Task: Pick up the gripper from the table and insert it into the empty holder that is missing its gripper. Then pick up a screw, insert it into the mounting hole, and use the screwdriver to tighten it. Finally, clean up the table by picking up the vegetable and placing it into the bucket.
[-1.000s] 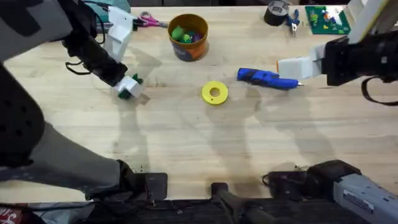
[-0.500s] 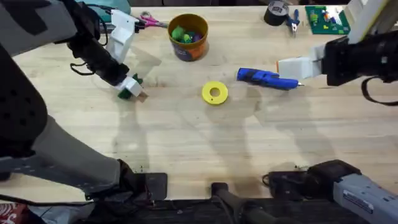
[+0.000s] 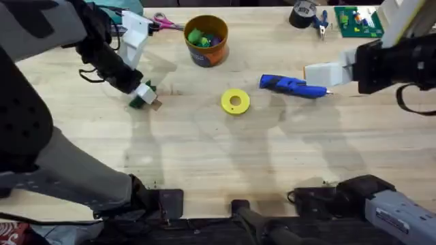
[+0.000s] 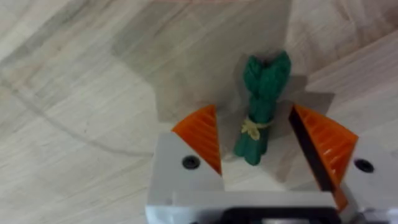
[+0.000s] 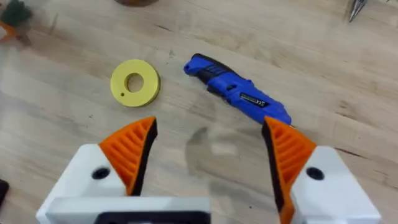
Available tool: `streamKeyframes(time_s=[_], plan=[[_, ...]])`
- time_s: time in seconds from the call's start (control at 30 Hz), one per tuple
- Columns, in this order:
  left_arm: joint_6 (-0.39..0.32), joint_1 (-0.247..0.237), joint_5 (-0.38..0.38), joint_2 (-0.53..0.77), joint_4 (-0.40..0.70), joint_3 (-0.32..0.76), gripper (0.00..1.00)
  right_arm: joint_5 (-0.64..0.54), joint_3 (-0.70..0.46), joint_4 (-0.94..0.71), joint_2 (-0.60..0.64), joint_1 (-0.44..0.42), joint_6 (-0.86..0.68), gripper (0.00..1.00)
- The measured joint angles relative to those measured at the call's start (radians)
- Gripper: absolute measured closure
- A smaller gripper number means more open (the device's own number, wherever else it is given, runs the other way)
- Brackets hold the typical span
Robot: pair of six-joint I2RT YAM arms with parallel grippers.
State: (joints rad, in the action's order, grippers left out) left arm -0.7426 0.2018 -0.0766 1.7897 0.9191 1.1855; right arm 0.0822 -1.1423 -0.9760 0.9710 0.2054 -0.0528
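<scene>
Two orange pads (image 4: 202, 134) straddle the vegetable (image 4: 261, 106), spread apart; our left gripper (image 3: 144, 97) has stayed almost in place. Right gripper (image 5: 211, 149) hangs open.

Your left gripper (image 4: 261, 140) sits low at the table, jaws apart; your right gripper (image 5: 211, 146) hovers higher, jaws wide.

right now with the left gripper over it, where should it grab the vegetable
Grip the vegetable at its narrow tied waist, where the pale band sits, coming straight down from above. It lies flat on the table with its long axis running between the left gripper's open pads, so closing squeezes across its thin width. The bushier end is likely softer and less secure.
</scene>
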Motion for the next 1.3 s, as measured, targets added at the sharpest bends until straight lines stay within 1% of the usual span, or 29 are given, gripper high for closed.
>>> streamKeyframes(time_s=[0.07,0.13,0.27,0.3,0.33,0.37,0.43,0.47,0.5,0.77,0.87,0.9,1.0,1.07,1.2,1.3], plan=[[0.002,-0.014,0.025,0.0,-0.015,-0.016,0.257,0.0,0.0,0.0,0.0,0.0,0.0,0.005],[0.002,-0.025,0.043,-0.002,-0.02,-0.023,0.255,-0.011,0.0,0.0,0.0,0.0,0.0,0.005],[0.006,-0.031,0.043,-0.003,-0.018,-0.025,0.342,-0.034,0.0,0.0,0.0,0.0,0.0,0.005],[0.01,-0.031,0.042,-0.003,-0.016,-0.025,0.38,-0.037,0.0,0.0,0.0,0.0,0.0,0.005],[0.01,-0.031,0.042,-0.003,-0.015,-0.026,0.465,-0.038,0.0,0.0,0.0,0.0,0.0,0.005],[0.012,-0.031,0.039,-0.003,-0.011,-0.026,0.584,-0.04,0.0,0.0,0.0,0.0,0.0,0.005],[0.008,-0.031,0.04,-0.004,-0.011,-0.026,0.866,-0.041,0.0,0.0,0.0,0.0,0.0,0.005],[0.008,-0.031,0.043,-0.006,-0.015,-0.026,0.961,-0.041,0.0,0.0,0.0,0.0,0.0,0.005],[0.009,-0.031,0.043,-0.006,-0.017,-0.026,0.982,-0.041,0.0,0.0,0.0,0.0,0.0,0.005],[0.009,-0.031,0.045,-0.007,-0.038,-0.027,0.985,-0.041,0.0,0.0,0.0,0.0,0.0,0.005],[0.023,-0.031,0.035,-0.011,-0.044,-0.01,0.985,-0.041,0.0,0.0,0.0,0.0,0.0,0.005],[0.079,-0.031,-0.007,-0.055,-0.04,0.061,0.985,-0.041,0.0,0.0,0.0,0.0,0.0,0.005],[0.166,-0.031,-0.045,-0.112,-0.041,0.14,0.985,-0.041,0.0,0.0,0.0,0.0,0.0,0.005],[0.236,-0.031,-0.085,-0.154,-0.046,0.19,0.985,-0.041,0.0,0.0,0.0,0.0,0.0,0.005],[0.378,-0.048,-0.18,-0.211,-0.089,0.247,0.985,-0.041,0.0,0.0,0.0,0.0,0.0,0.005],[0.475,-0.091,-0.245,-0.216,-0.13,0.254,0.986,-0.041,0.0,0.0,0.0,0.0,0.0,0.005]])
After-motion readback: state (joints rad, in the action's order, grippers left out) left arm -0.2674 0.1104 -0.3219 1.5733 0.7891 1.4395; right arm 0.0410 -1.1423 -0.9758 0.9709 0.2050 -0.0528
